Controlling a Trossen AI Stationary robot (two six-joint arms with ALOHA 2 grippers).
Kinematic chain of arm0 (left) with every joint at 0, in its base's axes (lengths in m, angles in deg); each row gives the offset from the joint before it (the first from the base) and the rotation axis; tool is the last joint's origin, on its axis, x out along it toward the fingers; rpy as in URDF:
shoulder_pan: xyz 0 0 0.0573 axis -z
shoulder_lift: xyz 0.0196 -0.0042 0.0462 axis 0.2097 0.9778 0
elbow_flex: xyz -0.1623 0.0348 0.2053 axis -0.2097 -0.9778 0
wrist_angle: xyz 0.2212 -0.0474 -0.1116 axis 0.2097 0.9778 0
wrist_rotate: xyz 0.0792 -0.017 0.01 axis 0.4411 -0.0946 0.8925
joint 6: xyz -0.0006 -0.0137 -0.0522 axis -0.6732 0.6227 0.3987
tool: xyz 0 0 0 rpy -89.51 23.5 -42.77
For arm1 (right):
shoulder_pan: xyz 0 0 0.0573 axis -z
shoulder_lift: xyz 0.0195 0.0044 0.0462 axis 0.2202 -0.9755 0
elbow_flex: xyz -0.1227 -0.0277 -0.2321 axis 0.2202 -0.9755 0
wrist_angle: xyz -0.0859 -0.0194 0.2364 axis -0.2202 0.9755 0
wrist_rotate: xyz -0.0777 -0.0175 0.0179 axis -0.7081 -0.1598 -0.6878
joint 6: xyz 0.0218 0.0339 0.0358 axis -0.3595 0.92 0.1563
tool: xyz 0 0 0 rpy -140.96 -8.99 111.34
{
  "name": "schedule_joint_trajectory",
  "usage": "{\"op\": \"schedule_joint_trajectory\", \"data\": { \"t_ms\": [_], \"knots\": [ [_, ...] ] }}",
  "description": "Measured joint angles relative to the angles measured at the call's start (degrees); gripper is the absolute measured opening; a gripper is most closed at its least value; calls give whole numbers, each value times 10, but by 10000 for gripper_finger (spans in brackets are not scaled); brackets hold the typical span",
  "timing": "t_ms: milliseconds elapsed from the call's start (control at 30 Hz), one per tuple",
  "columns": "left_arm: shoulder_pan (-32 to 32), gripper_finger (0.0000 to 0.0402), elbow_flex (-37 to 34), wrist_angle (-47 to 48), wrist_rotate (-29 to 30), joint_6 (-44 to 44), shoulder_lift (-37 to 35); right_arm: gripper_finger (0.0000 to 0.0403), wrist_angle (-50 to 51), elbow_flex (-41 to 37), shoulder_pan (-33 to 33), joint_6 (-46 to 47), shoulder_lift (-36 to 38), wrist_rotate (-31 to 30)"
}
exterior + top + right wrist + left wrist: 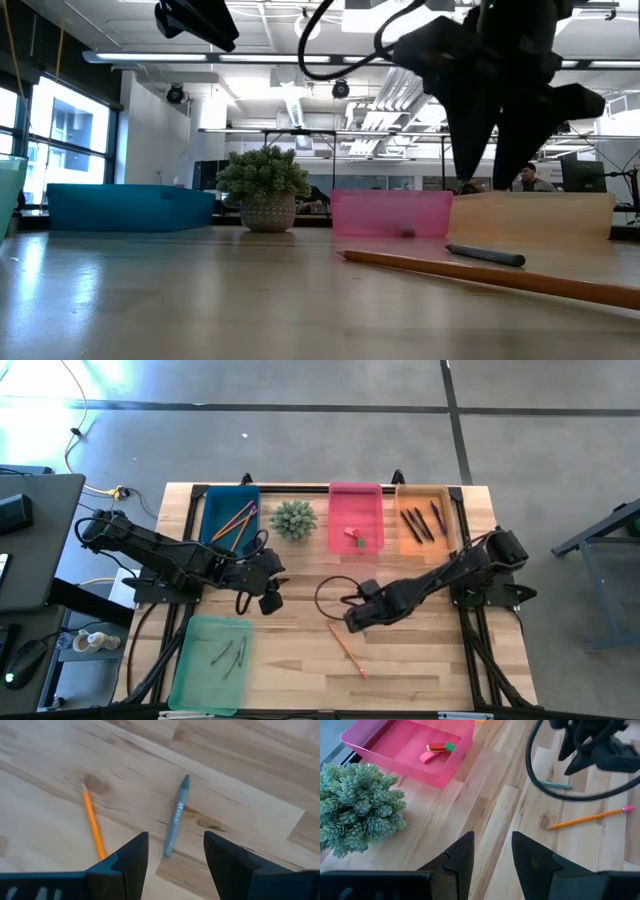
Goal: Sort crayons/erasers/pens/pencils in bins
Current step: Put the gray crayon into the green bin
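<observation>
From above, my right tool (pixel 352 622) covers the grey crayon (pixel 176 818) entirely, so it shows only in the closer views. In the low view the orange pencil (pixel 480 274) runs off the right edge, and the walls of the pink bin (pixel 392 213) and blue bin (pixel 130 206) hide their contents (one dark smudge shows through the pink wall, too vague to name). The sticks in the green bin (pixel 205 672), lower left from above, are too small to identify. My left wrist view cuts off the pink bin at the top.
</observation>
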Motion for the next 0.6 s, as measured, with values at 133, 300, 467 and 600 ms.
{"op": "schedule_joint_trajectory", "data": {
  "t_ms": [133, 300, 467, 600],
  "knots": [
    [0, 119, 0, 0, 0, 10, 0, 181, -10, 0, -6, 12, -24, 0],
    [0, 119, 0, 0, 0, 13, 0, 181, -41, 0, -10, 17, -56, -1],
    [0, 119, 0, 1, 0, 13, 0, 176, -47, 0, -10, 32, -76, -2],
    [0, 119, 0, 1, 0, 13, 0, 148, -49, 0, -10, 32, -85, -4]
  ]
}}
